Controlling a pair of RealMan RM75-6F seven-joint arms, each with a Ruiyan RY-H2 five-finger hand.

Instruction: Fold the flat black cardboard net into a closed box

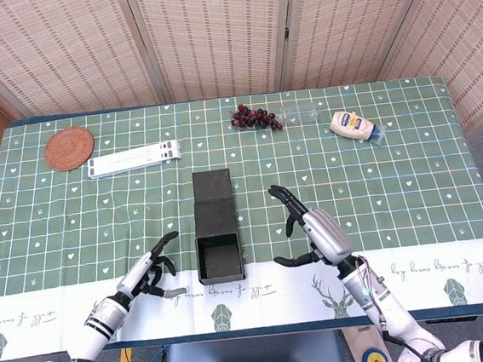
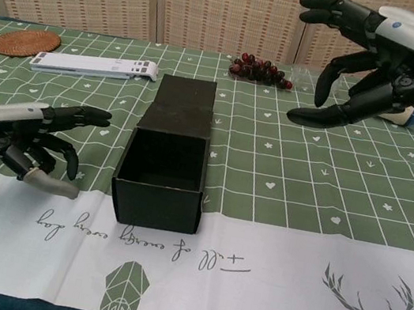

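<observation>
The left robot hand (image 2: 20,144) hovers low over the table (image 1: 396,183), just left of the black cardboard box (image 1: 216,226), fingers spread and curled a little, holding nothing and not touching the cardboard.

The box sits near the front edge of the table, at the seam where the green checked cloth meets the white printed strip. Its four walls already stand and the top is open; the lid flap (image 2: 185,105) lies flat on the table behind the box, still joined at the back wall.

It looks like thin matte card, so probably light enough to slide if pushed from one side only, stiff across each panel but weak at the creases. A fair plan is to brace a side wall with one robot hand while the other slips fingertips under the far edge of the lid flap and swings it forward. Hard pressing on the open walls could buckle them.

The right robot hand (image 2: 385,54) is raised, right of the box and well apart from it, fingers wide and empty.
</observation>
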